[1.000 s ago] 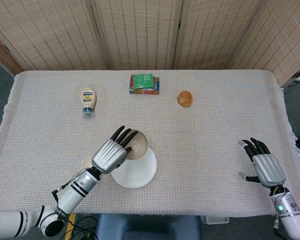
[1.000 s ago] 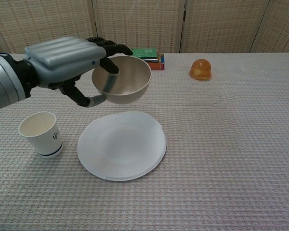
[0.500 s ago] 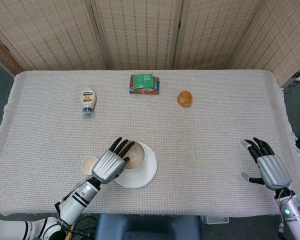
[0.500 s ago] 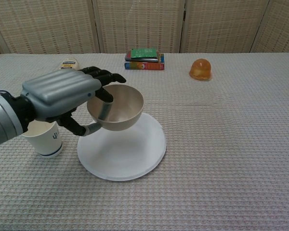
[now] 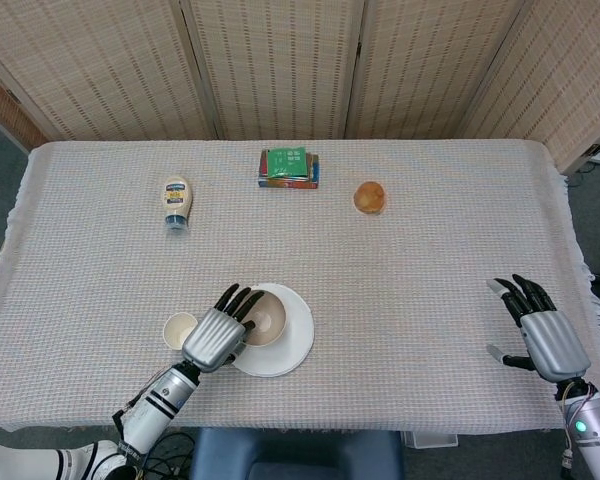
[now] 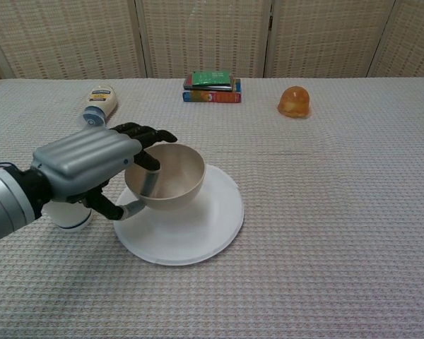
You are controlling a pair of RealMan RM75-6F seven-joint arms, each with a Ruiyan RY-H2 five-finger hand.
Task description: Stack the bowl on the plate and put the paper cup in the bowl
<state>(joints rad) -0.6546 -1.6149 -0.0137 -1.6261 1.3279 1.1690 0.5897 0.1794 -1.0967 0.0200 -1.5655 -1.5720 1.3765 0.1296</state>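
Note:
My left hand (image 5: pixel 218 335) (image 6: pixel 92 166) grips the beige bowl (image 6: pixel 171 175) (image 5: pixel 264 323) by its left rim, fingers inside and thumb under it. The bowl sits low over the white plate (image 6: pixel 205 226) (image 5: pixel 294 338); I cannot tell whether it touches the plate. The paper cup (image 5: pixel 179 329) (image 6: pixel 69 215) stands upright just left of the plate, mostly hidden behind my left hand in the chest view. My right hand (image 5: pixel 542 335) hovers open near the table's right front corner, holding nothing; the chest view does not show it.
A mayonnaise bottle (image 5: pixel 176 201) (image 6: pixel 98 103) lies at the back left. A stack of books (image 5: pixel 289 166) (image 6: pixel 213 86) sits at the back centre, with an orange round object (image 5: pixel 370 196) (image 6: pixel 295 101) to its right. Woven screens close off the far side.
My left hand has carried the bowl down and toward the front, from above the plate's far edge to low over the plate. My right hand has drifted slightly toward the front right.

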